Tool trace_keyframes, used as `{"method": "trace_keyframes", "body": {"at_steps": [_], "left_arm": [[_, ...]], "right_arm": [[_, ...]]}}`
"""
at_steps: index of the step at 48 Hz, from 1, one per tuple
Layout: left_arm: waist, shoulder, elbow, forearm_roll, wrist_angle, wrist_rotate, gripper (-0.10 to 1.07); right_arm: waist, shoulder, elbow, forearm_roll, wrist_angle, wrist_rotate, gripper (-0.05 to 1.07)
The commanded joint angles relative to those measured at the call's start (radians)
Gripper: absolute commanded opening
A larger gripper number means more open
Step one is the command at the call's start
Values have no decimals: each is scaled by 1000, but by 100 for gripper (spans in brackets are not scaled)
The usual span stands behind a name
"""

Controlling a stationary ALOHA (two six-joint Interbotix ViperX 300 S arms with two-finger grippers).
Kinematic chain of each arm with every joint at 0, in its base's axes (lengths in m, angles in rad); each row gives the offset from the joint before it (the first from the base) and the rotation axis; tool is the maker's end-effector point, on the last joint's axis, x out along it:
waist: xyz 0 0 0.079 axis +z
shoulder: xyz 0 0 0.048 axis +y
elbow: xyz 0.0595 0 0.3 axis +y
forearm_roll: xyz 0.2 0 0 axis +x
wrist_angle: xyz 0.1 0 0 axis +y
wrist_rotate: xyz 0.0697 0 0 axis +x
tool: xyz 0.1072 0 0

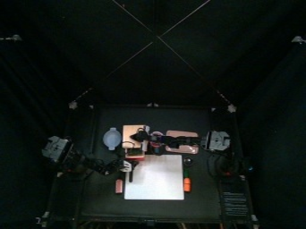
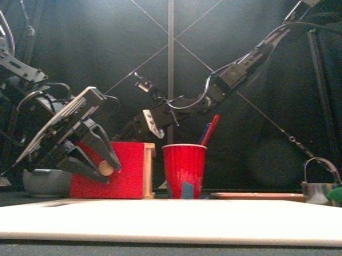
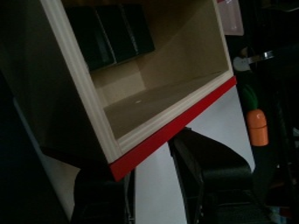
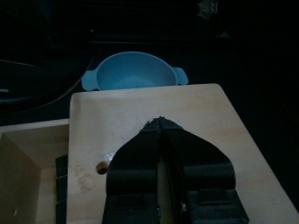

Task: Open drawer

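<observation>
**Left wrist view: drawer interior exposed**

Drawer [image 3: 152,96] sits mid-table, behind the white sheet [image 1: 157,179]; its wooden cavity with red front edge fills the frame. Left gripper [image 2: 83,150] grips the red front, presumably pulling. Right gripper [image 4: 163,166], jaws together, presses the box top, likely bracing it. Black table [image 1: 96,201], black curtains around.

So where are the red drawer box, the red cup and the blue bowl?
Drawer [image 2: 130,170]: front view, on its red front face.
Red cup [image 2: 186,168]: front view, on the cup's side wall.
Blue bowl [image 4: 131,72]: right wrist view, on the bowl's inside.
</observation>
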Motion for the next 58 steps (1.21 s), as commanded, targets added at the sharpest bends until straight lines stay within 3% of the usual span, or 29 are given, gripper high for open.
{"method": "trace_keyframes", "body": {"at_steps": [1,31,58], "left_arm": [[-41,-3,-31,5,20,3,60],[-60,12,-67,-17,48,5,60],[-64,11,-51,-32,44,6,61]], "right_arm": [[0,-20,-5,0,14,-2,3],[0,-20,-23,-20,51,-2,3],[0,-21,-28,-20,52,-2,3]]}}
